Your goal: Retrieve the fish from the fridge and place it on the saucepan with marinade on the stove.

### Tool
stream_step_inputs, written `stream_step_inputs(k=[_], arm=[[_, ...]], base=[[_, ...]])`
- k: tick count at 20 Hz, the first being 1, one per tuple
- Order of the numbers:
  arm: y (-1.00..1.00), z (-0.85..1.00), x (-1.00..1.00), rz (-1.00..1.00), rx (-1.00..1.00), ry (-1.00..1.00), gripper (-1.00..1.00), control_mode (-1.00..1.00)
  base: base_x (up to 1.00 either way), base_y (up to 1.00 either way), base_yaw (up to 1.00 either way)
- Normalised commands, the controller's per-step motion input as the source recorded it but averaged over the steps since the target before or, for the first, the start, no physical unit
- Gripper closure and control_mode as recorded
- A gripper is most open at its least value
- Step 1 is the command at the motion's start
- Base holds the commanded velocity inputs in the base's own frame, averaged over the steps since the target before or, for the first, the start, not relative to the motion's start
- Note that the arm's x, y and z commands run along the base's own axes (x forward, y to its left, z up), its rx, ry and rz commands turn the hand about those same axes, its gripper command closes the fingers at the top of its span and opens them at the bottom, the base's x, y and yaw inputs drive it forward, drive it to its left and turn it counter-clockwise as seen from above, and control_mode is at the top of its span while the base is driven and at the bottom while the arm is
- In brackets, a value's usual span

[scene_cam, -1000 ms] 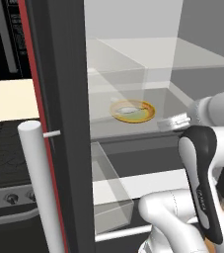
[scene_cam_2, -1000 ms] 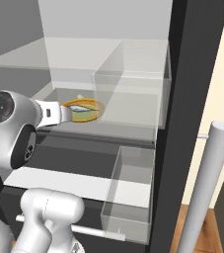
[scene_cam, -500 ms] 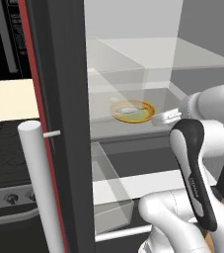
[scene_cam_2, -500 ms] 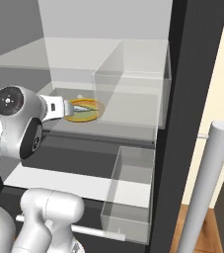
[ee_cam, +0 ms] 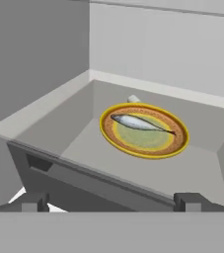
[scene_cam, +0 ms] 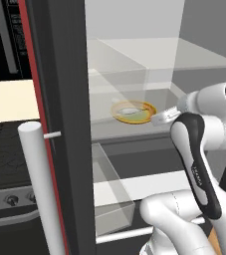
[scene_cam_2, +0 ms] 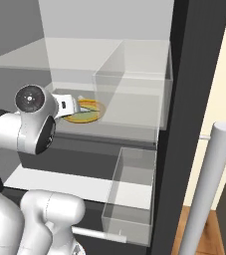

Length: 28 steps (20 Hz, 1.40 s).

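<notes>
The fridge (scene_cam: 59, 99) stands open, its dark doors on either side of the white interior. The silver-grey fish (ee_cam: 140, 123) lies on a round yellow-rimmed plate (ee_cam: 177, 143) on a grey shelf, also seen from the left base as fish (scene_cam: 129, 108). My gripper (ee_cam: 112, 202) is open and empty, just outside the shelf's front edge, a short way from the fish. From the bases the hand (scene_cam: 163, 117) (scene_cam_2: 69, 105) is level with the plate and pointing at it. The stove (scene_cam: 2, 159) sits at lower left with its knobs. The saucepan is out of view.
A clear bin (scene_cam_2: 134, 94) hangs on an open door. Below it a clear drawer (scene_cam_2: 132, 194) sticks out. White bar handles (scene_cam: 42, 194) (scene_cam_2: 206, 194) run down the open doors. A small white object (ee_cam: 133, 99) lies behind the plate.
The arm has swung the hand forward toward the shelf, closer to the plate and the fish. The jaws stayed open. Nothing in the fridge has moved.
</notes>
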Motion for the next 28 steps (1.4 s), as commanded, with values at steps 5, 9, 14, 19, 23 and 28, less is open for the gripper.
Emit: stream_step_inputs(k=[5, 9, 14, 19, 23, 28], arm=[[0.00, -0.18, 0.30, 0.06, 0.00, 0.00, -1.00, -1.00], [0.02, -0.17, 0.30, 0.03, 0.00, 0.00, -1.00, -1.00], [0.01, -0.17, 0.26, 0.04, 0.00, 0.00, -1.00, -1.00], [0.00, -0.09, 0.21, 0.07, 0.00, 0.00, -1.00, -1.00], [0.00, -0.02, 0.09, 0.10, 0.00, 0.00, -1.00, -1.00], [0.00, -0.01, 0.07, 0.11, 0.00, 0.00, -1.00, -1.00]], base=[[0.00, 0.00, 0.00], [0.00, 0.00, 0.00], [0.00, 0.00, 0.00], [0.00, 0.00, 0.00], [0.00, 0.00, 0.00], [0.00, 0.00, 0.00]])
